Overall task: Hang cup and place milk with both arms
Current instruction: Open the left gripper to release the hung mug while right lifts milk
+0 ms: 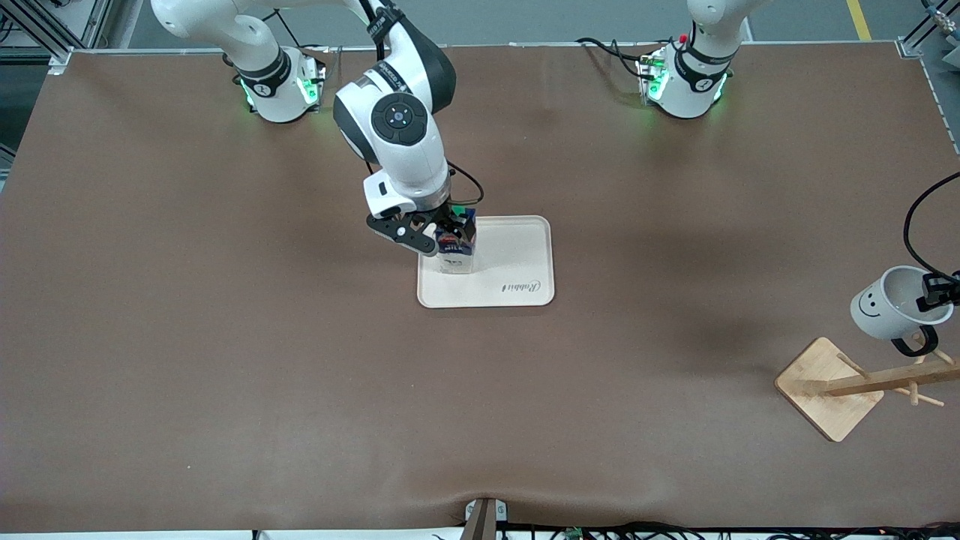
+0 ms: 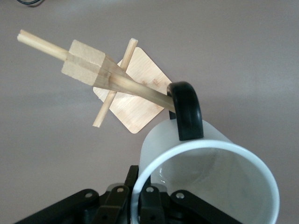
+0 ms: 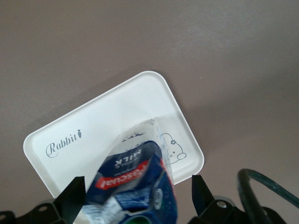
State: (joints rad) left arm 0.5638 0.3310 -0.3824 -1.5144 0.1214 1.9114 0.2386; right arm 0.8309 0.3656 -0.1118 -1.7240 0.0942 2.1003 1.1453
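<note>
The milk point(image 1: 456, 247), a dark blue carton with a red and white label, stands upright on the white tray point(image 1: 517, 255), at the tray's corner toward the right arm's end. My right gripper point(image 1: 442, 236) is open around the carton's top; in the right wrist view the milk point(image 3: 135, 182) sits between the spread fingers point(image 3: 74, 200), with a gap on one side. My left gripper point(image 1: 937, 292) is shut on the rim of the white smiley cup point(image 1: 889, 304) and holds it tilted over the wooden rack point(image 1: 832, 390). The black handle point(image 2: 187, 112) touches a peg's tip point(image 2: 140, 88).
The tray point(image 3: 93, 121) carries a "Rabbit" print and lies mid-table. The rack's square base point(image 2: 145, 70) sits near the left arm's end of the brown table, with several pegs sticking out from its post. A black cable hangs above the cup.
</note>
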